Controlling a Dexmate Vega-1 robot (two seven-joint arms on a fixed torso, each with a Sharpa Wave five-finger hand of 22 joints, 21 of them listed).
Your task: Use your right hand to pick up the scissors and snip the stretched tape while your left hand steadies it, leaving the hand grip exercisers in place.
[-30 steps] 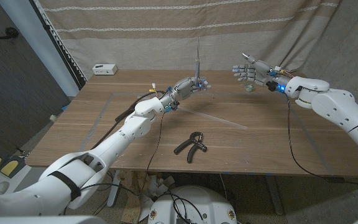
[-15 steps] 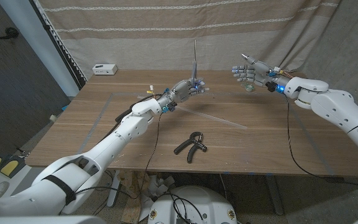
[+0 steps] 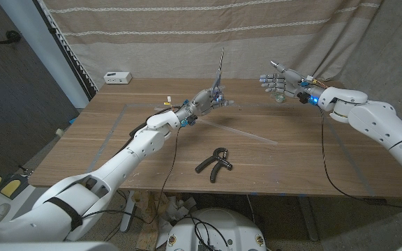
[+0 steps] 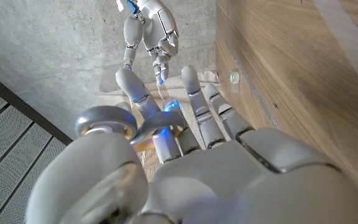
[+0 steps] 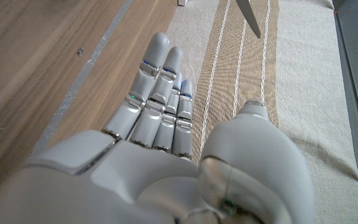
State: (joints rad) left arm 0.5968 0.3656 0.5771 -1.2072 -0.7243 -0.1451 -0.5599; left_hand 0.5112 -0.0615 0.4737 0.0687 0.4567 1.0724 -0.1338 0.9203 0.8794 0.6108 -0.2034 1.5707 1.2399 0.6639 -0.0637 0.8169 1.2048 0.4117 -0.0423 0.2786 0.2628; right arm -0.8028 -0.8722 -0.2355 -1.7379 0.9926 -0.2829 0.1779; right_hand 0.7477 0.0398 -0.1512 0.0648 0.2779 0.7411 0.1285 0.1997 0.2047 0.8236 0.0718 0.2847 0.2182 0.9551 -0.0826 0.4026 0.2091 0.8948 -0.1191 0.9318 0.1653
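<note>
My left hand point(image 3: 209, 100) is raised over the middle of the table and grips the scissors point(image 3: 220, 66), blades closed and pointing up, tipped slightly right. In the left wrist view the grey handle ring point(image 4: 107, 122) sits against my left hand point(image 4: 191, 155). A thin clear tape strip point(image 3: 250, 134) lies along the table in front of that hand. My right hand point(image 3: 279, 81) hovers at the back right with fingers straight and nothing in it, above a small clear tape roll point(image 3: 280, 100). The right wrist view shows my right hand point(image 5: 160, 118) and the blade tip point(image 5: 248, 14). My right hand point(image 4: 151, 31) also appears in the left wrist view.
One black hand grip exerciser point(image 3: 215, 162) lies near the table's front edge. A small white box point(image 3: 117, 77) sits at the back left corner. Black cables point(image 3: 324, 157) hang from both arms over the table. A beige curtain point(image 3: 187, 42) closes the back.
My left hand has shifted slightly left and turned, so the scissor blades now lean a little to the right. My right hand has stayed in place.
</note>
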